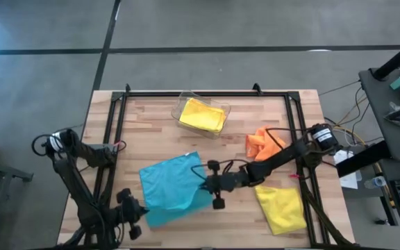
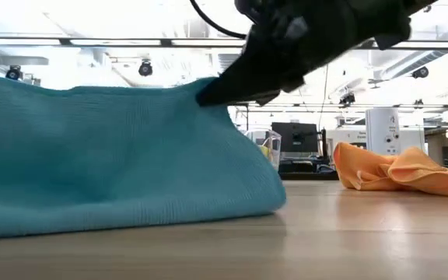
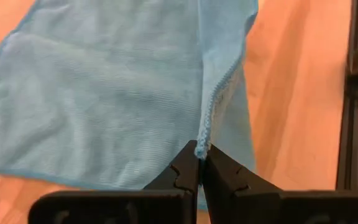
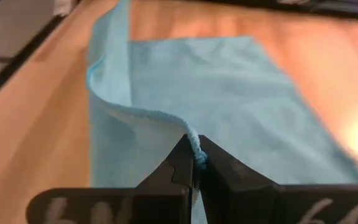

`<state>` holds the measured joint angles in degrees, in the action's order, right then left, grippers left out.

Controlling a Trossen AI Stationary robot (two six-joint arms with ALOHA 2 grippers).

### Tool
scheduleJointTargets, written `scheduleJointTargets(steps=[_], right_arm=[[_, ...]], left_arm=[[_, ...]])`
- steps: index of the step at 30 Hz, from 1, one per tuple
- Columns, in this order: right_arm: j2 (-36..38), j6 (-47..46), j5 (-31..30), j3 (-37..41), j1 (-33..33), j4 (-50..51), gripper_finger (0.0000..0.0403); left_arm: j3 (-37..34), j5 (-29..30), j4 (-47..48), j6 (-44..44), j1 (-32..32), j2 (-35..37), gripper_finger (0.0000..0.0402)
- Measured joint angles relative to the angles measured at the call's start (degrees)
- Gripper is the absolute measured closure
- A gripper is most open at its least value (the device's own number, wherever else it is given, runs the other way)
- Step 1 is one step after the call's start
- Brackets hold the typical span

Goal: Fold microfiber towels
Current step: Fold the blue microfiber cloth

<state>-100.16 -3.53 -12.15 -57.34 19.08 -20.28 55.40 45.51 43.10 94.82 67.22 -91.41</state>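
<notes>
Wrist views: blue towel (image 3: 104, 93) edge pinched between fingers (image 3: 182, 177)

- Light blue towel (image 2: 115, 155): cut off by the left edge of the low view; its far side is hidden behind its own raised fold.
- Right gripper (image 2: 208, 97): in the low view only a dark blur at upper centre, cut off by the top edge.
- Left gripper (image 1: 143, 212): lower left of the high view, fingertips pinching the light blue towel's edge.
- Yellow towel in the clear bin (image 1: 201, 114): its folds are too small to tell.
- Pale green towel: not found in any view.
</notes>
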Motion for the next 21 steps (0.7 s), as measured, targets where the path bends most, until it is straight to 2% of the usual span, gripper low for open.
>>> scheduleJointTargets(steps=[6, 16, 21], right_arm=[[1.6, 1.1, -6.8, 0.0, -3.7, -0.1, 0.0394], [0.7, -0.2, -7.3, 0.0, -9.3, 2.0, 0.0394], [0.7, -0.5, -7.2, 0.0, -11.8, 4.1, 0.0394]], left_arm=[[-6.3, 1.5, -0.1, 7.6, -0.5, 4.4, 0.0402], [-12.5, 3.0, 0.1, 13.7, -0.9, 4.5, 0.0401], [-14.3, 4.0, 3.7, 18.2, -0.9, 4.6, 0.0401]])
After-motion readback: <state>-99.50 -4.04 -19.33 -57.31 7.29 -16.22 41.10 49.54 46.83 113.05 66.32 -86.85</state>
